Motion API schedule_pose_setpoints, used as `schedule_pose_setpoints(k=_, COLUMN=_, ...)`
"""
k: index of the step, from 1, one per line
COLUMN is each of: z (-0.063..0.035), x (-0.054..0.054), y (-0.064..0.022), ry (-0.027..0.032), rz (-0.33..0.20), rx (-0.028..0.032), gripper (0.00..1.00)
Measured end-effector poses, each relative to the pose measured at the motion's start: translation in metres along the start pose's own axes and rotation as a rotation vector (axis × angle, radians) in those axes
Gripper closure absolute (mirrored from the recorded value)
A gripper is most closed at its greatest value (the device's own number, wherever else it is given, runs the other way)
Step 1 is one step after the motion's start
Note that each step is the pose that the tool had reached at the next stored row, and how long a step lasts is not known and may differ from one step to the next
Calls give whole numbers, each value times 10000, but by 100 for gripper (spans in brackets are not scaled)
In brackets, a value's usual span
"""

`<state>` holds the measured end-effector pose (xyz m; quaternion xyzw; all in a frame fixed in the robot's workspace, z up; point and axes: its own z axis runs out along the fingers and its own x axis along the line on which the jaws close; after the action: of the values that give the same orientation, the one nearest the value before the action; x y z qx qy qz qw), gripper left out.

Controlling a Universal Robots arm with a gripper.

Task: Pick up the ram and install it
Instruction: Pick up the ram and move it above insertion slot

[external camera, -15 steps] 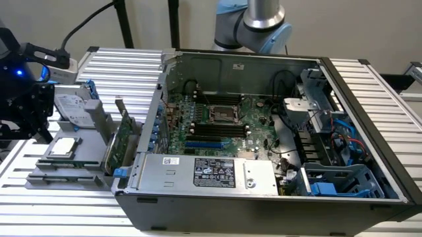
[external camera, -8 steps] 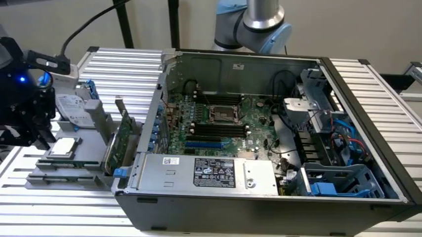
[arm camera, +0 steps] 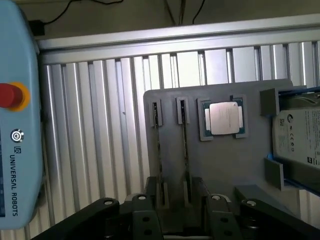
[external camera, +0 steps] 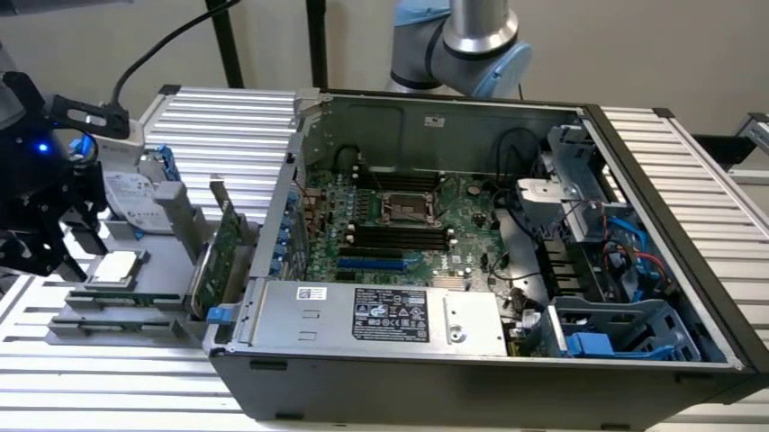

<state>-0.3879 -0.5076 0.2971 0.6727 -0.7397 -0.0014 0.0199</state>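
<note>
Ram (arm camera: 185, 150) dk; processor (arm camera: 223, 118) silver; holder (arm camera: 225, 165) grey; button (arm camera: 7, 95) red w/ yellow ring.

From where I stood I counted one robot arm (external camera: 474, 36), one open computer case (external camera: 673, 180), one motherboard (external camera: 469, 202) inside it and one silver power supply (external camera: 301, 315). Beside the case sat one grey holder (arm camera: 220, 165), and in it were two ram sticks (arm camera: 157, 150), one square silver processor (arm camera: 225, 118), one hard drive (arm camera: 300, 135) and one wide green card (external camera: 216, 256). There was also one control pendant (arm camera: 17, 150), which carried one red button (arm camera: 9, 95).
</note>
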Motion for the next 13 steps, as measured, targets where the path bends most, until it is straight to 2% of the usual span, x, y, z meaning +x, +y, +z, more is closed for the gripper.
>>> schedule_pose_setpoints(k=13, z=20, x=-1, y=-1, ry=-3, rz=-1, rx=3, gripper=0)
